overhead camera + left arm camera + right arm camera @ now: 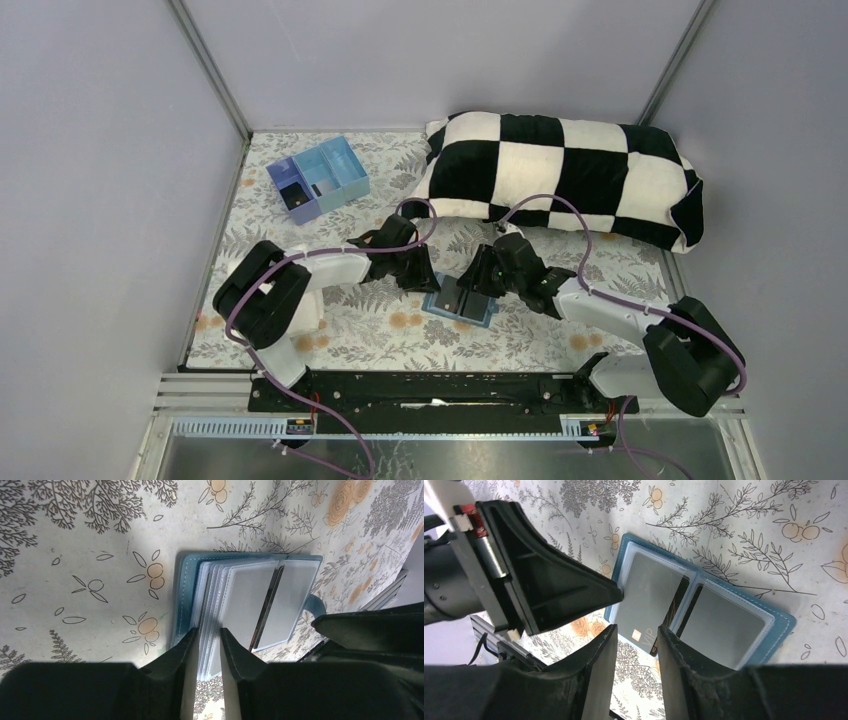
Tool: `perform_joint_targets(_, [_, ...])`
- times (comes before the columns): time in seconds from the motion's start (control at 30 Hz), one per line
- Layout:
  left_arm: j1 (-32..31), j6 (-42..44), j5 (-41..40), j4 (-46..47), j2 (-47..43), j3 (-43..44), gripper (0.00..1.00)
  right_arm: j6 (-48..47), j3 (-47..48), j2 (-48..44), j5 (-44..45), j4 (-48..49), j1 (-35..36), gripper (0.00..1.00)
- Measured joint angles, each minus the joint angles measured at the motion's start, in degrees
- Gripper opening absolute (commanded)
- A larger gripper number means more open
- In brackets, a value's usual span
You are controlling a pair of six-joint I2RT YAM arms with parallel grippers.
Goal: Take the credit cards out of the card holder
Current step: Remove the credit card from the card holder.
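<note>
The light-blue card holder (458,302) lies open on the floral cloth between my two grippers. In the left wrist view its stack of clear sleeves (250,595) shows, with a dark card edge (267,607) at the fold. My left gripper (207,632) is closed to a narrow gap on the near edges of the left-hand sleeves. In the right wrist view a grey card marked VIP (644,630) lies inside the holder's left-hand sleeve, a black stripe along its edge. My right gripper (637,628) is open, its tips above the holder near the VIP marking.
A blue-and-purple compartment tray (318,178) stands at the back left. A black-and-white checkered pillow (565,175) lies along the back right. Grey walls close in the table on three sides. The left gripper's body (549,585) sits close beside my right fingers.
</note>
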Motion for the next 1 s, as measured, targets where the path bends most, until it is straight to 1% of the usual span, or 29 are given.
perform_joint_targets(0.13, [-0.2, -0.1, 0.3, 0.2, 0.0, -0.3, 0.13, 3.1, -0.4, 3.3, -1.1, 3.1, -0.4, 0.37])
perform_joint_targets(0.23, [-0.4, -0.3, 0.7, 0.6, 0.0, -0.7, 0.1, 5.8, -2.6, 5.3, -2.5, 6.0, -1.4, 0.36])
perform_joint_targets(0.37, [-0.6, -0.3, 1.1, 1.1, 0.0, -0.9, 0.1, 8.8, -5.9, 6.8, -3.6, 8.1, -2.8, 0.35])
perform_joint_targets(0.43, [-0.7, -0.3, 1.1, 1.1, 0.0, -0.9, 0.13, 9.8, -6.8, 6.8, -4.2, 9.3, -3.2, 0.34])
perform_joint_targets(0.57, [-0.9, -0.1, 0.7, 0.9, -0.2, -0.9, 0.26, 11.0, -7.9, 7.1, -5.5, 11.8, -3.7, 0.28])
perform_joint_targets(0.67, [-1.4, 0.1, 0.2, 0.7, -0.7, -0.9, 0.3, 11.7, -8.5, 8.3, -6.5, 14.0, -3.8, 0.26])
perform_joint_targets(0.77, [-1.9, 0.3, -0.3, 0.6, -1.4, -0.9, 0.33, 12.4, -9.0, 9.4, -7.5, 15.8, -4.1, 0.25])
perform_joint_targets(1.0, [-2.5, 0.5, -0.5, 0.6, -1.4, -0.9, 0.33, 13.3, -9.4, 10.6, -8.9, 18.1, -5.0, 0.22])
